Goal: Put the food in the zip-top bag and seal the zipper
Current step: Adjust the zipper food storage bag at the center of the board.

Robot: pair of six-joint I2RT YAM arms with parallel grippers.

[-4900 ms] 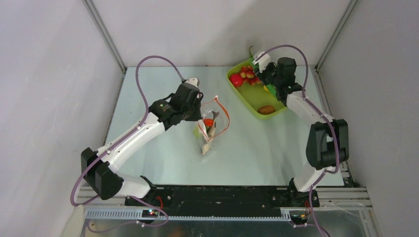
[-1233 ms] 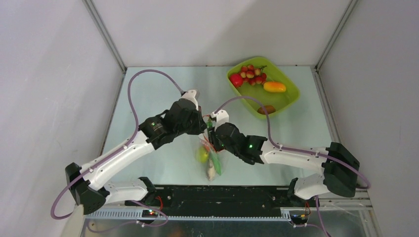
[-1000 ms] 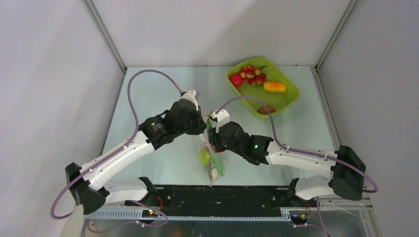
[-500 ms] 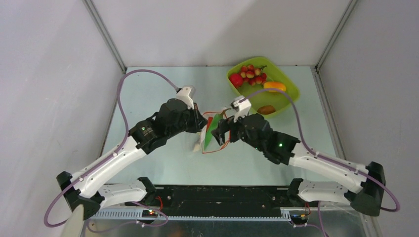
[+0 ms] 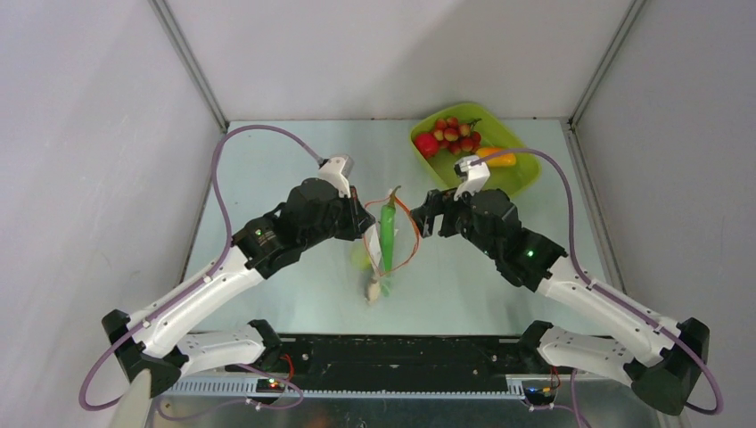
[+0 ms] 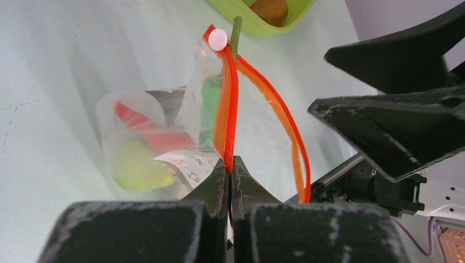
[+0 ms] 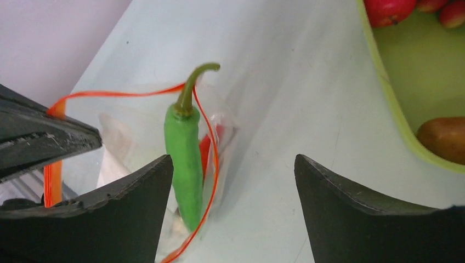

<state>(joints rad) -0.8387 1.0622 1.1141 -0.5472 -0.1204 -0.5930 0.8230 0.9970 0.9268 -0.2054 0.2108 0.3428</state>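
Observation:
The clear zip-top bag point(image 5: 385, 254) hangs open at mid-table, and my left gripper point(image 6: 230, 164) is shut on its orange-red zipper point(image 6: 226, 104) near the white slider tab point(image 6: 217, 38). A green chili pepper point(image 7: 183, 148) stands upright in the bag's mouth with its stem poking out. A carrot point(image 6: 145, 123), a green pear point(image 6: 134, 164) and a grey fish point(image 5: 373, 287) lie lower in the bag. My right gripper point(image 7: 233, 160) is open and empty, just right of the bag. Red grapes point(image 5: 453, 132), a red apple point(image 5: 426, 144), an orange mango point(image 5: 499, 159) and a brown kiwi point(image 7: 441, 138) are in the tray.
The lime-green tray point(image 5: 528, 159) stands at the back right, right behind my right wrist. Grey walls close in the table on the left, back and right. The arms' black base rail point(image 5: 401, 352) runs along the near edge.
My right gripper has opened, left the green chili pepper in the bag and pulled back to the right toward the tray. The left gripper keeps its hold on the zipper.

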